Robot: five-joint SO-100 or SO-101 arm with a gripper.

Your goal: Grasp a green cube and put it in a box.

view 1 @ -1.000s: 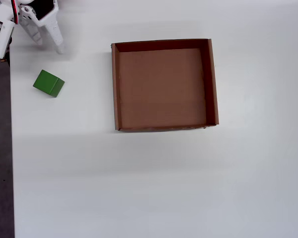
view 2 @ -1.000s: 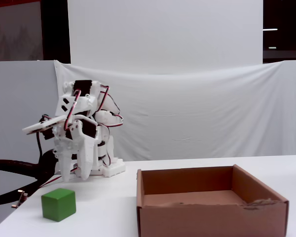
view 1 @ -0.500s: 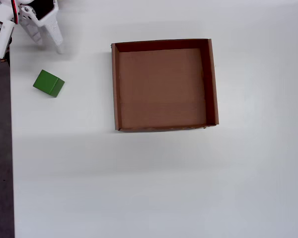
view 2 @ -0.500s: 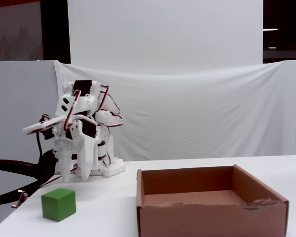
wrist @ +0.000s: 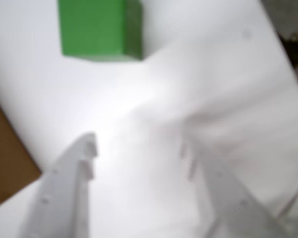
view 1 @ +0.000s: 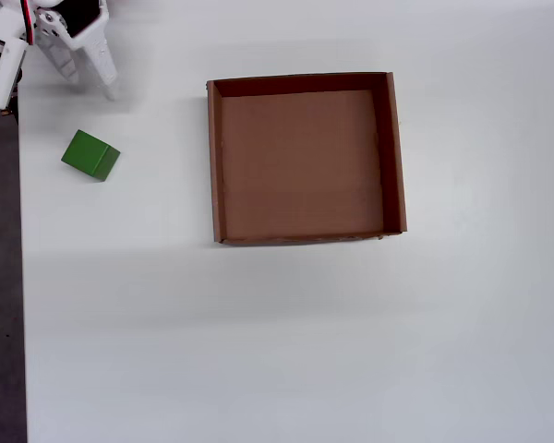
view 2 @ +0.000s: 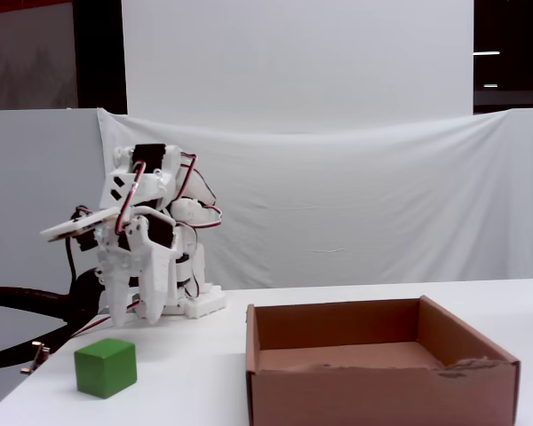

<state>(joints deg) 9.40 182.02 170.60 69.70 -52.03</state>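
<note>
Plainly, the claw (wrist: pixel 139 153) gapes wide, seemingly above table, green cube (wrist: pixel 100 29) near the edge.

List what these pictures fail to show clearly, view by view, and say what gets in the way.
- Wrist view: everything is blurred; the green cube is cut by the top edge, the box by the left edge, showing only a corner.
- Overhead view: the hand sits at the top-left corner; most of the arm is out of frame.
- Fixed view: the box's near wall hides part of its floor and runs off the bottom edge; the hand's fingertips are too small to judge.
</note>
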